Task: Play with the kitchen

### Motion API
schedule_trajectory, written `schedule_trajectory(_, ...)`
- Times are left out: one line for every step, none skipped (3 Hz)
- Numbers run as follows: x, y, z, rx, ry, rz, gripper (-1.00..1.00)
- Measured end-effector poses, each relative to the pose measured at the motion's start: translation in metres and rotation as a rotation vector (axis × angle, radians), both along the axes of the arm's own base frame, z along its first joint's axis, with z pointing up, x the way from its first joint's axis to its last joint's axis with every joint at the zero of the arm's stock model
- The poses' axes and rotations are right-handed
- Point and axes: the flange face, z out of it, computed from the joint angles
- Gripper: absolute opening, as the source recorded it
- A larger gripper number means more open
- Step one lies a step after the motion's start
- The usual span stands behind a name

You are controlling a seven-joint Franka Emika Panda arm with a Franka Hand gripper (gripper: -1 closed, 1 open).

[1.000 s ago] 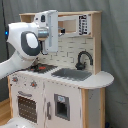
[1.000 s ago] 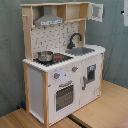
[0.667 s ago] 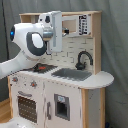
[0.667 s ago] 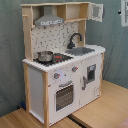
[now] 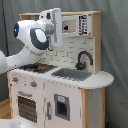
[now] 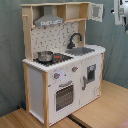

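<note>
kitchen first: the tall white and light-wood toy kitchen (image 5: 65,85) stands on a wooden floor in both exterior views, with nothing holding it and nothing touching it. the big white robot arm (image 5: 35,35) is up high in front of the toy's top part in the first exterior view, and only a bit of it shows at the top of the second exterior view's right edge. the robot's gripper (image 6: 121,11) is too hard to make out, so i cannot tell if it is shut or let go, and nothing can be seen in it. the stove, sink and tap sit lower than the hand. the small shiny metal pot (image 6: 45,56) rests on the black stovetop (image 6: 55,58), the place for cooking. the curved black tap (image 6: 75,39) bends over the grey sink (image 5: 71,74), so pretend water would fall in. the oven door with its window (image 6: 65,95) is shut, low on the front. the grey hood (image 6: 49,20) hangs over the stove. i think the arm is up high so it can come down on a part without bumping the shelf. play looks not yet begun.
</note>
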Motion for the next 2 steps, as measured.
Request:
schedule_trajectory(0.018, 0.000, -0.004, 0.005, -0.015, 0.039, -1.00)
schedule_trajectory(0.036, 0.019, -0.011, 0.026, -0.022, 0.064, -1.00)
